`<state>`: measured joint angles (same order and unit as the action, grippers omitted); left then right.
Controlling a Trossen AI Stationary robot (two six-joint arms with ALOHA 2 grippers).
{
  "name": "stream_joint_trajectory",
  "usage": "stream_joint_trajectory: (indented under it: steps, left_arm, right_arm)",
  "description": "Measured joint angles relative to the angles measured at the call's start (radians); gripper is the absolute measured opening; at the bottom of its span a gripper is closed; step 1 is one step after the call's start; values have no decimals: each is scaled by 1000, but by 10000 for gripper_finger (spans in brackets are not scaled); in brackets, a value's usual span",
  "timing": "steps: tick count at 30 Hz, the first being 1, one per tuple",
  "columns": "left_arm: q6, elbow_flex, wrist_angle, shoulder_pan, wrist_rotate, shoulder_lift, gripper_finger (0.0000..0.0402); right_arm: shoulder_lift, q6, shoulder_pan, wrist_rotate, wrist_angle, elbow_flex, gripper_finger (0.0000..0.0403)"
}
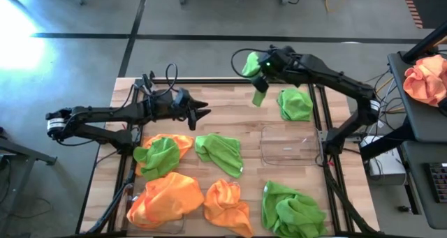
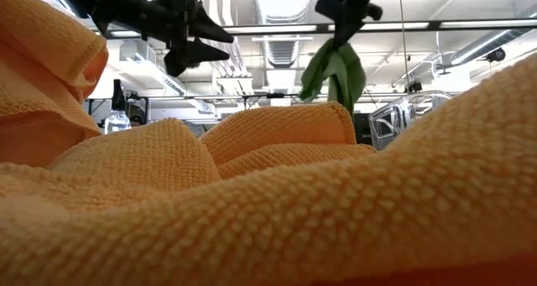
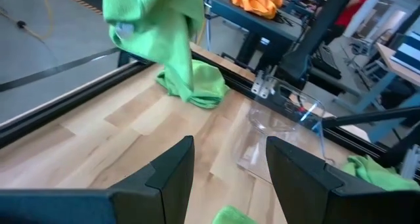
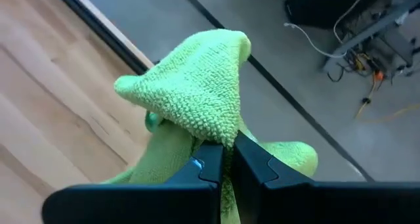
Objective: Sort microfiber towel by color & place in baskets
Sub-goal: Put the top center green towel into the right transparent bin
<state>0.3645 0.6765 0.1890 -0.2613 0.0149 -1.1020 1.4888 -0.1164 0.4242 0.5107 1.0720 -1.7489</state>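
Right end effector is hanging above the upper middle of the high view, over the far edge of the pale wooden worktop. Its fingers are pinched tight on a lime green fuzzy microfiber towel, which is dangling below it, clear of the surface. In the right wrist view the pinch is catching only a bunched peak of the cloth, so I am judging the grip as thin.

Left end effector is hovering at centre left of the high view, fingers parted, holding nothing.

The clear shallow rectangular plastic basket is sitting at centre right, nothing in it that I can make out. A second lime green towel is lying just above it. A second clear bin is showing at lower left, mostly buried under a bright orange fuzzy towel.

Risks, as I am reading them:
- The dangling cloth is hanging near the worktop's far edge; a slip from the thin pinch could be dropping it onto the floor beyond.
- The trailing end could be draping over the basket's rim rather than landing inside.
- The light basket could be sliding if the cloth or fingers are dragging across it.
- Green and orange cloths are overlapping at centre left; a later grasp there could be lifting both colours together.
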Motion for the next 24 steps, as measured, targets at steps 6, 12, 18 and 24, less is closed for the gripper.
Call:
stream_joint_trajectory:
  steps: [6, 12, 18, 24]
  left_arm:
    - [0, 0, -2, 25, 4, 9, 174]
    - [-9, 0, -2, 42, 5, 24, 174]
    - [-11, 0, -2, 43, 5, 25, 174]
    - [1, 0, -2, 44, 5, 25, 174]
  right_arm:
    - [-39, -128, -1, 101, 227, 1, 13]
    - [-66, -316, -23, 114, 422, 2, 13]
    - [-81, -417, -128, 98, 443, 2, 13]
    - [-82, -514, -244, 87, 500, 4, 13]
